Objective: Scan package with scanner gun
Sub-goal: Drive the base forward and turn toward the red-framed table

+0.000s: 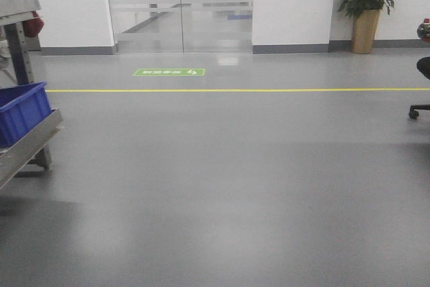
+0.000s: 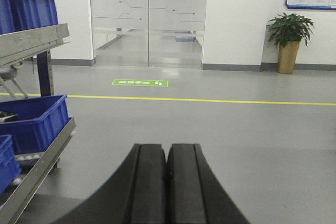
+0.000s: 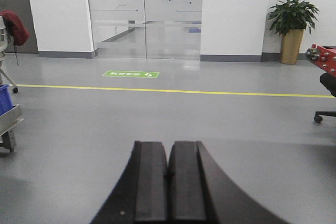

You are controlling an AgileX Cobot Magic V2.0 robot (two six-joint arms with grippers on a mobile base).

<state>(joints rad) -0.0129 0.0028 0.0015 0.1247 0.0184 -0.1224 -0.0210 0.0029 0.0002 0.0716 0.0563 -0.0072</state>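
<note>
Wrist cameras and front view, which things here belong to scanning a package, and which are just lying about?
For the job: left gripper, shut and empty; right gripper, shut and empty. No package or scanner gun shows.

Just about: blue bins, metal rack, potted plant, glass doors, green floor sign, yellow line, office chair.

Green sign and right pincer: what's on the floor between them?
A yellow line crosses the bare grey floor between the green sign and the right pincer, in the right wrist view.
</note>
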